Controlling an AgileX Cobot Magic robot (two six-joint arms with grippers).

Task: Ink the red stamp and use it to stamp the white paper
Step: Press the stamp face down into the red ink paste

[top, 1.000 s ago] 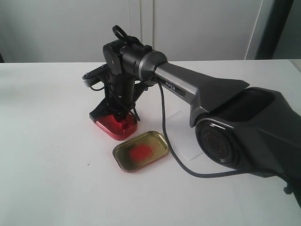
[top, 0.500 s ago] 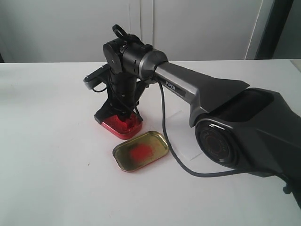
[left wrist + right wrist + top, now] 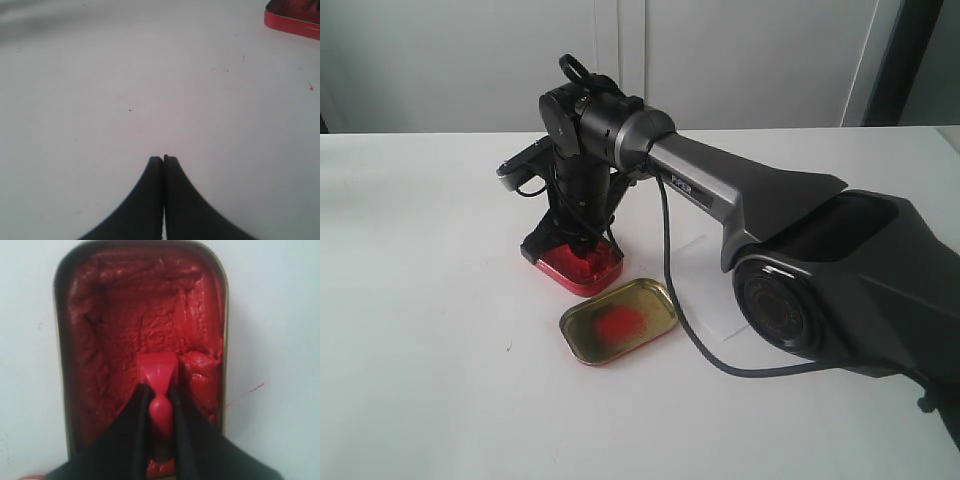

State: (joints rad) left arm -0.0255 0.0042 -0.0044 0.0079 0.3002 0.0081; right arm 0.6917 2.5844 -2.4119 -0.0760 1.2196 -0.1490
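Where the red stamp (image 3: 159, 375) showed in the right wrist view, it stood upright inside the red ink tin (image 3: 578, 270), its square base down on the lumpy red paste about midway between the long walls. The right hand (image 3: 159, 390) gripped it by the narrow rounded handle. Its two dark fingers (image 3: 137, 415) were closed partway, one against each side of the handle. In the exterior view that hand pointed straight down into the tin and hid the stamp itself.

Just beside the tin, on the nearer side, lay the gold lid (image 3: 618, 320), open side up, with a red smear in its middle. The white paper (image 3: 705, 290) lay flat to the right of the tin and lid, partly under the right arm and its black cable (image 3: 670, 260). Only faint edges of it showed against the worktop (image 3: 430, 300).

The left hand (image 3: 163, 159) hung over bare worktop with its fingers pressed together and nothing between them. A corner of the red tin was at the edge of its camera's view.
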